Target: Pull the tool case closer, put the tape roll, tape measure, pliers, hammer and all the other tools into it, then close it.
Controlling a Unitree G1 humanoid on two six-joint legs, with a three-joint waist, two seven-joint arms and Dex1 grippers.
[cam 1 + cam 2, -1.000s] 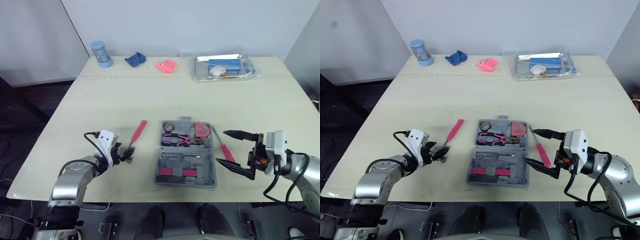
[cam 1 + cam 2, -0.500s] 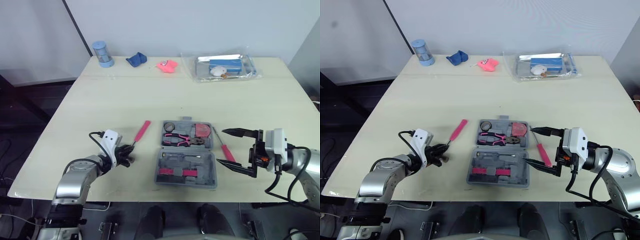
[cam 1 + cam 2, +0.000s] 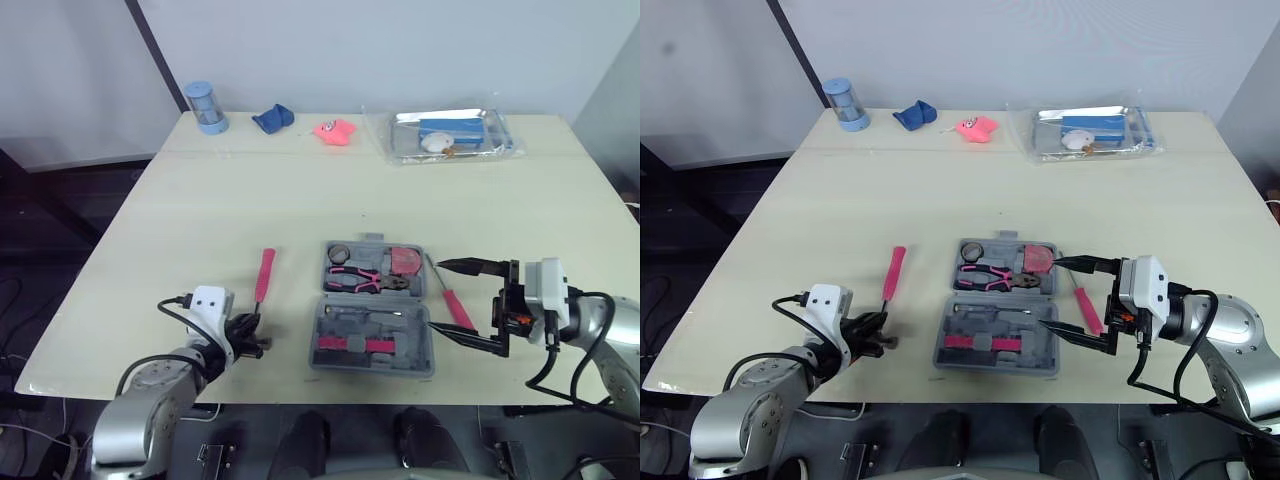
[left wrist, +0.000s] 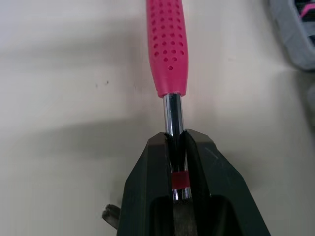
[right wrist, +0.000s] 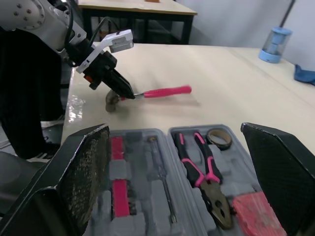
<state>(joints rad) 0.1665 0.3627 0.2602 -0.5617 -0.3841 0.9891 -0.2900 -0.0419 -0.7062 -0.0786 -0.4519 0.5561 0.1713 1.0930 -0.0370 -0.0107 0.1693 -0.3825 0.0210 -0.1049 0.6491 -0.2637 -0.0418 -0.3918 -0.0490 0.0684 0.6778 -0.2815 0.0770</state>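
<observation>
Left eye view: pinches the hammer (image 3: 263,275) by its steel shaft with the left gripper (image 3: 252,343), with the pink handle pointing away beyond the fingertips and the open tool case (image 3: 375,345) near, toward the other arm. Spreads the right gripper (image 3: 437,297) wide beside the case, over a pink screwdriver (image 3: 458,308).

Left wrist view: bites thin, slick metal close to the heavy head, so probably risks a pivot or slip on lifting.

Right wrist view: finds pliers (image 5: 203,172) and tape roll (image 5: 219,138) seated between the fingers; could jostle both with a swinging hammer.

Rests on a pale table (image 3: 200,200), with a plain grey wall behind.
</observation>
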